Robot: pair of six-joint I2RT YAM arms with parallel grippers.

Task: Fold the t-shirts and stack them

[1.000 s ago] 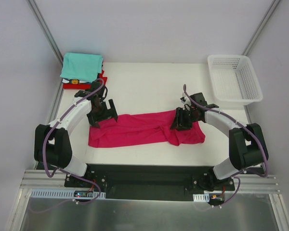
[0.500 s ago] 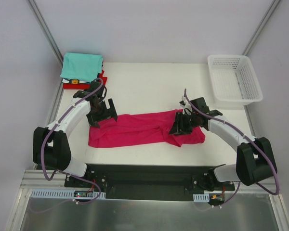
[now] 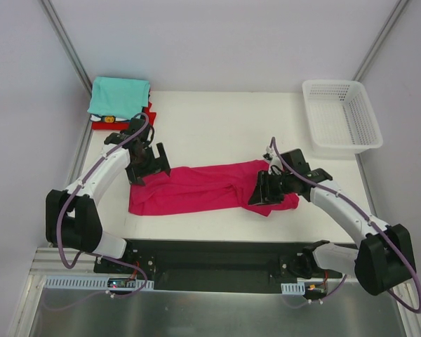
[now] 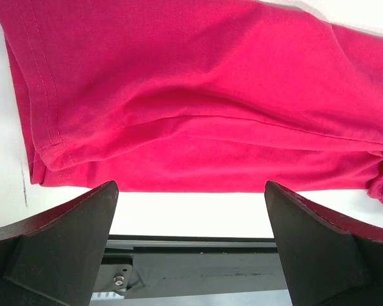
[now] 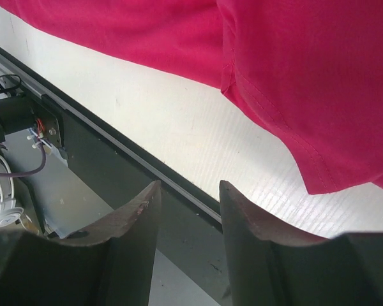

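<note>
Pink shirt [image 3: 210,188]: lies flat on the table [image 3: 217,126] as a long, half-folded band, its long axis running left to right along the near edge.
Stack [image 3: 119,98]: folded shirts at the far left corner, teal on top, red showing beneath, well apart from the pink one.
Left gripper [image 3: 149,163]: poised over the band's far left corner, jaws spread wide and empty. In its wrist view the cloth [image 4: 198,95] fills the frame beyond the fingers [image 4: 57,248], with the stitched hem off to the left.
Right gripper [image 3: 265,191]: low over the band's right end, jaws part-way apart with nothing between them. Its wrist view shows only table edge and base plate in the gap, with the shirt's [image 5: 319,70] hemmed near corner just above and to the right of the fingers [image 5: 121,236].
Nearer arm: neither; each one stands at its own end of the band.
Turning point: likely a cross fold, end brought toward end along the long axis, so each jaw must first take hold of its own end.
Basket [image 3: 337,84]: far right, clear of the work.
</note>
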